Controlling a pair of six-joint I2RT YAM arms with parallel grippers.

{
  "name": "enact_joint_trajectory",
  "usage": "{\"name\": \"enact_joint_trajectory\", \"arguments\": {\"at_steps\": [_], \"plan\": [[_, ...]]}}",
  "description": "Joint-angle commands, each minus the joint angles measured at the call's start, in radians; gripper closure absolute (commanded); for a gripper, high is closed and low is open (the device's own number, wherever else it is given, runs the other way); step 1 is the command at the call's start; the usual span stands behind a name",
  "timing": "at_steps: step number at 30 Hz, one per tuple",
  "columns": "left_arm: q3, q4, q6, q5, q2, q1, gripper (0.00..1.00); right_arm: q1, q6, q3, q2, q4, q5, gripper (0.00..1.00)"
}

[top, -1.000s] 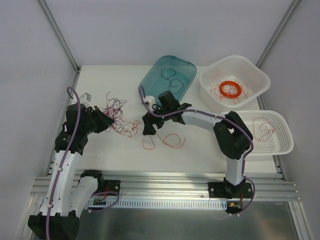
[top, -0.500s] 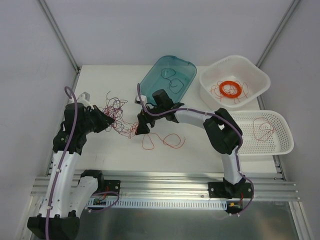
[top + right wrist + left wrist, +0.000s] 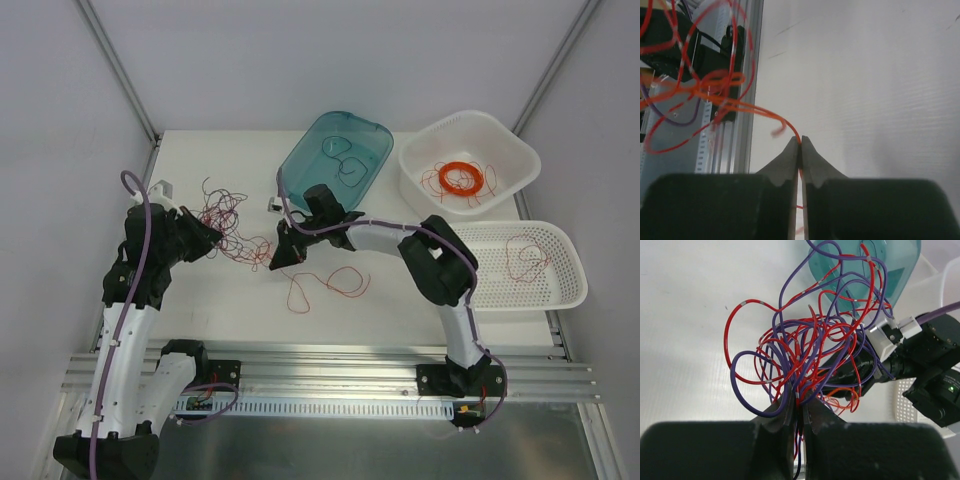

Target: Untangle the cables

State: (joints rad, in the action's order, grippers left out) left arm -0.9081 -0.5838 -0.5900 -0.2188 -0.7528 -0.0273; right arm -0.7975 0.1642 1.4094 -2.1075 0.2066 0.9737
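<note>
Many hair-thin, glossy wires make up the cables (image 3: 812,337): red, orange and dark blue-violet, each springy and bent into open curls and loops that cross one another in a loose wad. From above, the wad spreads over the left part of the white table (image 3: 400,310), strung between the two grippers.

At its left edge, the left gripper (image 3: 796,409) has its dark, wedge-shaped fingers pressed together, with several red and violet strands of the cables clamped in the seam between them. The right gripper (image 3: 800,144) sits at the wad's right edge. Its matt grey fingertips are all but touching, and a single orange-red strand is pinched in the narrow slit. That strand arcs away to the left into the rest of the tangle.

Just in front of the right gripper, a loose red wire (image 3: 328,283) lies in flat curves on the table. Behind the gripper stands a translucent teal tray (image 3: 312,160) with rounded corners. To the right, a square basket (image 3: 432,140) of white perforated plastic holds a neat orange coil (image 3: 461,178). Nearer, an oblong basket (image 3: 565,290) of the same white mesh holds a thin red loop.
</note>
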Motion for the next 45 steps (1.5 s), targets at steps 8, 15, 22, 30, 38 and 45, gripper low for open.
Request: {"name": "enact_joint_trajectory", "arguments": {"at_steps": [8,15,22,30,38,45], "plan": [[-0.008,-0.001,-0.031,0.410,-0.028,-0.010,1.00,0.098,0.169,-0.251,0.337,-0.265,-0.062,0.99],[0.021,0.004,-0.024,0.596,-0.198,0.020,1.00,0.207,0.247,-0.378,0.661,-0.493,-0.131,0.99],[0.049,0.087,0.004,0.607,-0.405,0.142,1.00,0.345,0.291,-0.349,0.957,-0.645,-0.142,0.99],[0.002,0.127,0.007,0.573,-0.601,0.210,1.00,0.495,0.242,-0.273,1.132,-0.665,-0.040,0.99],[0.014,0.148,-0.016,0.566,-0.695,0.279,1.00,0.587,0.146,-0.179,1.218,-0.579,-0.001,0.99],[0.009,0.162,-0.057,0.457,-0.789,0.411,1.00,0.673,-0.058,-0.141,1.273,-0.376,0.046,0.99]]}}
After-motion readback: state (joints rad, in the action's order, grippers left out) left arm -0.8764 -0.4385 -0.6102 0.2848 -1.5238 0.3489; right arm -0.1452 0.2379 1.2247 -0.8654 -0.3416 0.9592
